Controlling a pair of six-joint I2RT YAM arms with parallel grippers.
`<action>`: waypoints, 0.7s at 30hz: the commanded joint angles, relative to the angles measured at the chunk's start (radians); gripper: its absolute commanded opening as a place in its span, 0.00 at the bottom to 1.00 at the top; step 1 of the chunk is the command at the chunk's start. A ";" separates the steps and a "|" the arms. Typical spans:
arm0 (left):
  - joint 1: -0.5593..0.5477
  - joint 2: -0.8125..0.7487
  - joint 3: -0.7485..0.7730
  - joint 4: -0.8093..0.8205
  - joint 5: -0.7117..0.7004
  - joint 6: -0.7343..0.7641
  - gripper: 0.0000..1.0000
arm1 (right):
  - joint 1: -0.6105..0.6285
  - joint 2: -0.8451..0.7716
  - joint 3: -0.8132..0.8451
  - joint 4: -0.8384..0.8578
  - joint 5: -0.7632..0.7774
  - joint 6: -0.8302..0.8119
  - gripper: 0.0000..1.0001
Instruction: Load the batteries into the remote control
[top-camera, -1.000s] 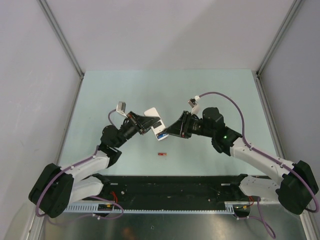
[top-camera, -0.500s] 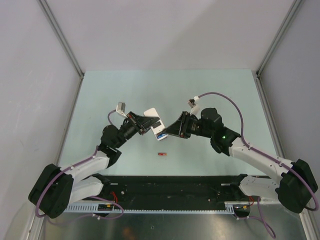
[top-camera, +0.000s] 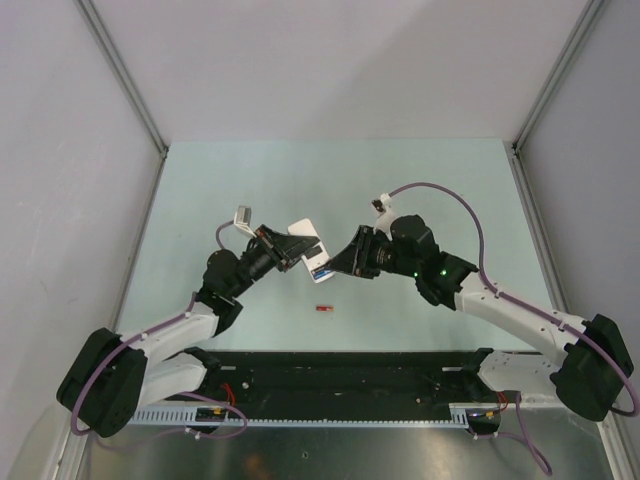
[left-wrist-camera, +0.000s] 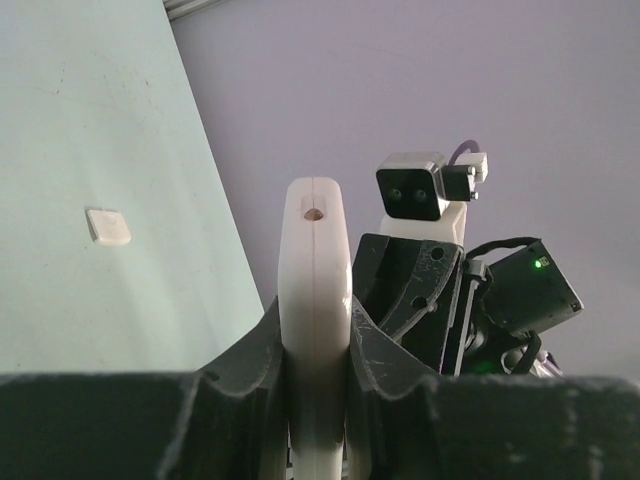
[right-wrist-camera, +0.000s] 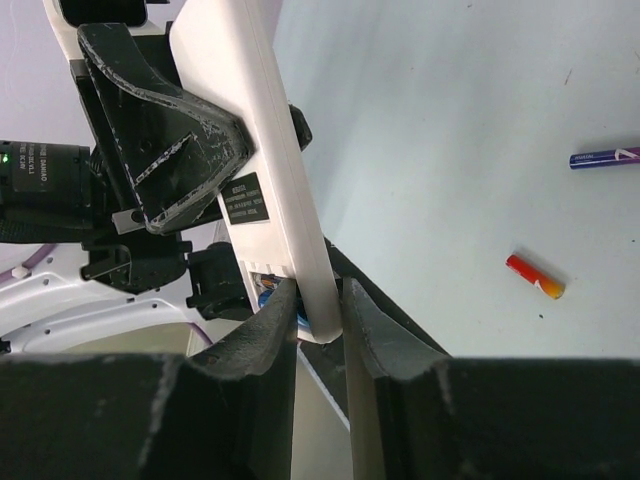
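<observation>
**Remote held off the bench between both claws, loading partway done**

Nearest the arm bases, the red battery lies loose on the bench, not yet loaded, and a dark purple battery lies apart from it. Above them the left claw pinches the remote control at mid-length. The right claw presses together on its lower end, where a bright blue battery shows in the open compartment, seemingly seated. Farther off lies a small white piece, likely the lid. Walls close three sides, with wide free room around both claws.
</observation>
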 joint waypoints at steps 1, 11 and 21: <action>-0.010 -0.035 0.011 0.109 0.016 -0.014 0.00 | 0.008 -0.007 0.019 -0.054 0.040 -0.029 0.23; -0.008 -0.028 -0.021 0.106 0.024 -0.002 0.00 | -0.084 -0.165 0.019 -0.089 0.029 -0.039 0.62; 0.036 -0.008 -0.066 0.103 0.140 0.006 0.00 | -0.078 -0.181 0.019 -0.380 0.287 -0.246 0.57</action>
